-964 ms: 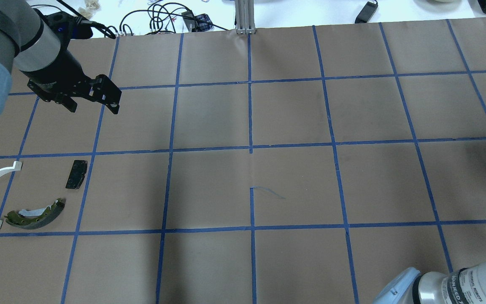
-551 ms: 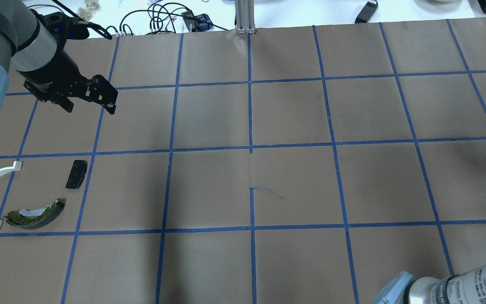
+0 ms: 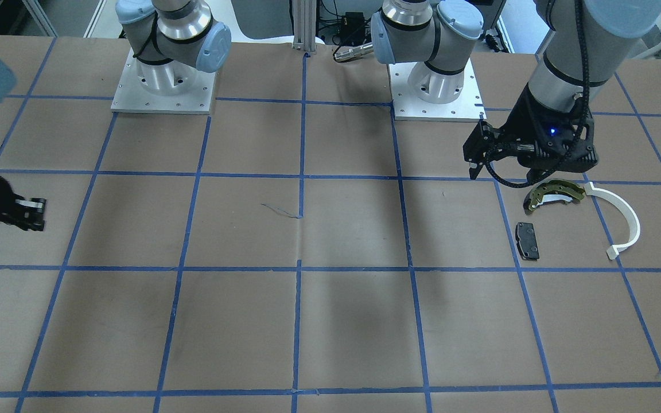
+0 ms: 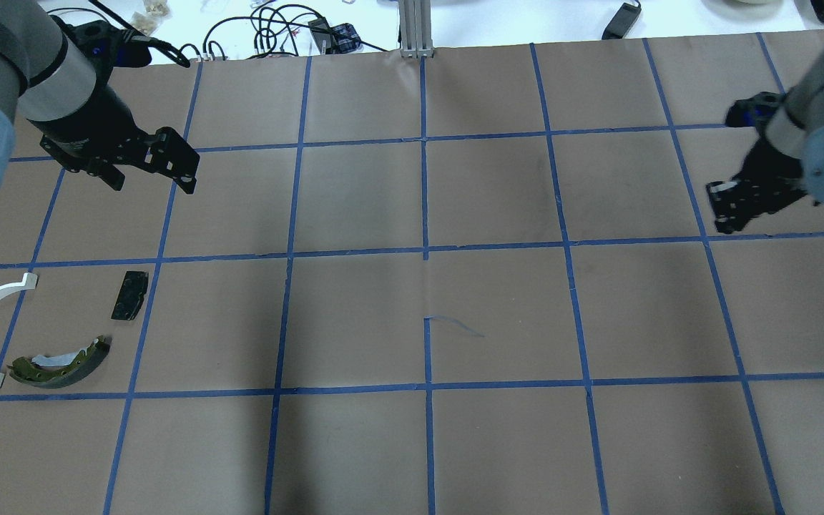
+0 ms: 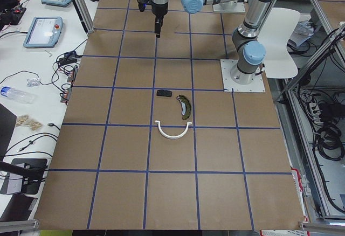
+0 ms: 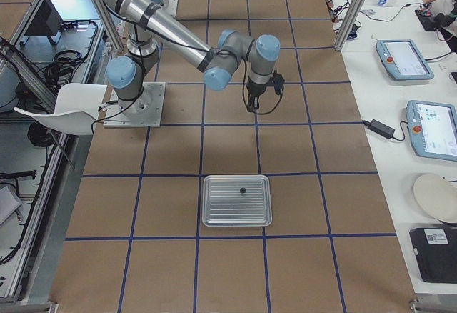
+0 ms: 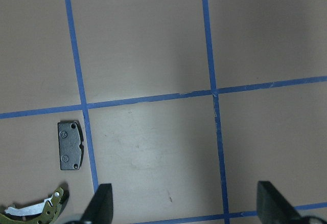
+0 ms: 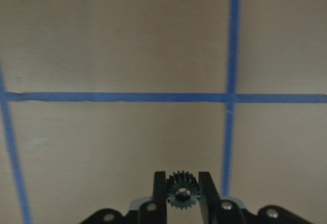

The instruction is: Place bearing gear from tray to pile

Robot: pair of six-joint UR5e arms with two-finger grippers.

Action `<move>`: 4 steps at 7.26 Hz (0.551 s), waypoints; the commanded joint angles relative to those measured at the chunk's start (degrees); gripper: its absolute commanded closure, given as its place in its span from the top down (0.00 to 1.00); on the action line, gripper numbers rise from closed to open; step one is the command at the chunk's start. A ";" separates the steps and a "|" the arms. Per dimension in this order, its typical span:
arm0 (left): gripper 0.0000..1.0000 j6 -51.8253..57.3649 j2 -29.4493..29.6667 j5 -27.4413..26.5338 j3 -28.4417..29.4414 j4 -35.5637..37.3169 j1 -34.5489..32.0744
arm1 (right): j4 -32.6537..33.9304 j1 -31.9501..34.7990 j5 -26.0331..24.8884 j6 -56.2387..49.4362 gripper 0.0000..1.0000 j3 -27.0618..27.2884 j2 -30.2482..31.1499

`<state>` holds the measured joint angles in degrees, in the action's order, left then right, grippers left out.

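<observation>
Right tool (image 4: 719, 209) entered clamping bearing gear (image 8: 179, 192) | pile (image 4: 54, 366) well apart, left edge

Bare brown paper (image 4: 498, 300) spans the worktop's middle, from the tray (image 6: 221, 209) at the right edge to the pile (image 4: 61, 361) near the left edge, whose parts lie near each other; the left gripper (image 4: 154, 179) hangs beside it toward the far edge

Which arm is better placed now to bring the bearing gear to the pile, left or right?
Right. The right gripper is shut on the bearing gear; it only needs to cross to the pile. The left gripper is nearer the pile but open and empty.
</observation>
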<state>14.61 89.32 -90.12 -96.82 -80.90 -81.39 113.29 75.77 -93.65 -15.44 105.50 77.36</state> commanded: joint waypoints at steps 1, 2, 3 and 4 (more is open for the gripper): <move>1.00 0.07 -0.11 -0.23 -0.04 -0.05 0.09 | 0.26 22.31 0.66 25.24 0.00 -0.55 -1.84; 1.00 0.07 0.07 0.03 -0.04 0.04 0.61 | 2.70 29.19 2.83 35.38 0.00 -1.08 -3.69; 1.00 0.15 0.15 0.12 -0.04 0.04 0.62 | 6.20 35.78 4.60 41.57 0.00 -1.26 -5.71; 1.00 0.15 0.16 -0.15 -0.13 -0.05 0.62 | 9.28 41.24 6.27 48.33 0.00 -1.35 -7.99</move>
<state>14.73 89.42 -90.12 -96.89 -80.89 -80.85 118.79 109.32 -89.50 23.85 104.36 72.06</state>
